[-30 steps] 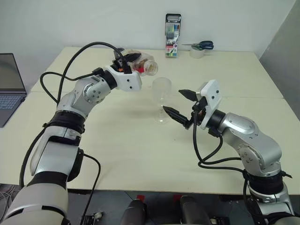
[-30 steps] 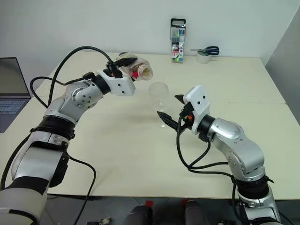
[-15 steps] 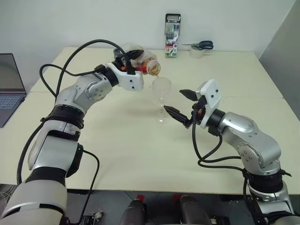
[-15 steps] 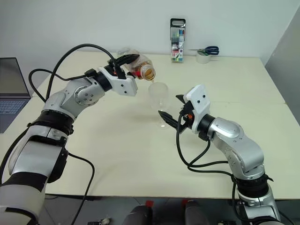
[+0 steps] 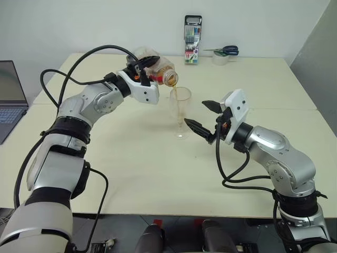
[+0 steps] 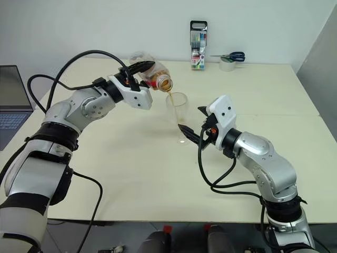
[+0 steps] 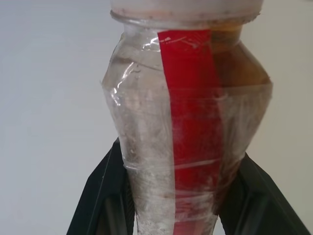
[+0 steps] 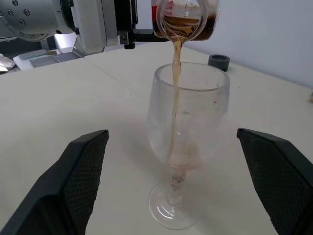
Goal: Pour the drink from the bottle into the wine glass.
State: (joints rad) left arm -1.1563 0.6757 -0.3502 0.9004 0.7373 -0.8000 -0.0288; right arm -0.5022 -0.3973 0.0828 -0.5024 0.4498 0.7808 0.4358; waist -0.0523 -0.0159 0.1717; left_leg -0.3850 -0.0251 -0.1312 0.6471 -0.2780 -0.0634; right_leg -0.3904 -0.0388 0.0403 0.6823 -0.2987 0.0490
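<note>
Here the wine glass (image 5: 180, 110) stands upright on the desk (image 5: 131, 174) and serves as the reference point. The left gripper (image 5: 143, 66) has its fingers (image 7: 105, 196) clamped on the body of the bottle (image 5: 157, 67), which is held above and to the left of the wine glass. The bottle is tipped over, its uncapped mouth pointing down at the glass rim. The drink (image 8: 175, 98) runs as a thin amber stream from the mouth into the bowl, and a small pool collects at the bottom of the bowl. The right gripper (image 5: 202, 117) waits just to the right of the wine glass at bowl level; its fingers (image 8: 78, 186) are spread wide, one to each side of the glass, touching nothing. Well behind the wine glass, at the desk's far edge, stands a marker pack (image 5: 193, 32).
</note>
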